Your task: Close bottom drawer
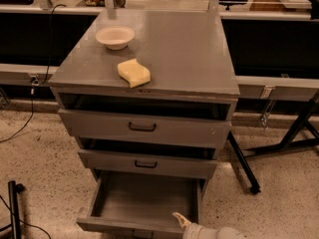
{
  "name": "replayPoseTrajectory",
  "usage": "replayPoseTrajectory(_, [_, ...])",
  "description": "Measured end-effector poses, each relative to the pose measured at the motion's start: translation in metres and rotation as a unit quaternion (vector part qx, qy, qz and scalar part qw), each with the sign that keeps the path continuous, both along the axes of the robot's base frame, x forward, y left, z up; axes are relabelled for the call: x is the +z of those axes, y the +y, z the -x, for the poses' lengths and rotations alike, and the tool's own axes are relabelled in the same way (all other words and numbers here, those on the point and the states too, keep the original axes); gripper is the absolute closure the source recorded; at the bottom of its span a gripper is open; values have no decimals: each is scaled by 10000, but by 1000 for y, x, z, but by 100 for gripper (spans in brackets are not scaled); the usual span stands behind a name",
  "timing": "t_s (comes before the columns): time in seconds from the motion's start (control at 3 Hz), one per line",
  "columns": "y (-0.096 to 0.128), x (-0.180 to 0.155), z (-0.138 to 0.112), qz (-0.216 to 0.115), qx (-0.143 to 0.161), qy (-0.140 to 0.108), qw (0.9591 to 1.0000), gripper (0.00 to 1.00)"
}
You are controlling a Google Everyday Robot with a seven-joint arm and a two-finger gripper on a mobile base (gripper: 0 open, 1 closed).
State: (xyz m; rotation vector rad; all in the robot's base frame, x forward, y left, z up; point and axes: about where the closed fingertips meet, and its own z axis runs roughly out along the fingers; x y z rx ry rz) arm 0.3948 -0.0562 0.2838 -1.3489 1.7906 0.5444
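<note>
1. At far left a black stand sits on the floor, well clear of your work.
2. A bowl and a sponge rest on the left half of the bench. Neither concerns this job.
3. Below the top, the top drawer and the middle drawer each stand slightly ajar. Leave them alone.
4. The bottom drawer is pulled far out toward the camera. Its tray shows empty, and its front panel lies along the lower edge of the view.
5. The gripper sits at the right end of that front panel. Its pale tip reaches up over the rim, and the arm comes in from the lower right. You cannot tell how wide the jaws are.
6. The drawer slides straight back into the bench, away from the camera, and its panel runs left to right across that path. The panel lies just left of the jaws and touches or nearly touches them. Your push probably needs the tip on the panel's outer face rather than over the rim, and nearer the middle, or the drawer may skew.
</note>
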Motion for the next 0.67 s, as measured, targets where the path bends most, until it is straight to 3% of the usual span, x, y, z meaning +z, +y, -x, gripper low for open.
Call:
replayPoseTrajectory(0.33, [7, -21, 3, -192, 124, 89, 9997, 42])
replayPoseTrajectory(0.67, [13, -42, 6, -172, 239, 190, 9994, 66])
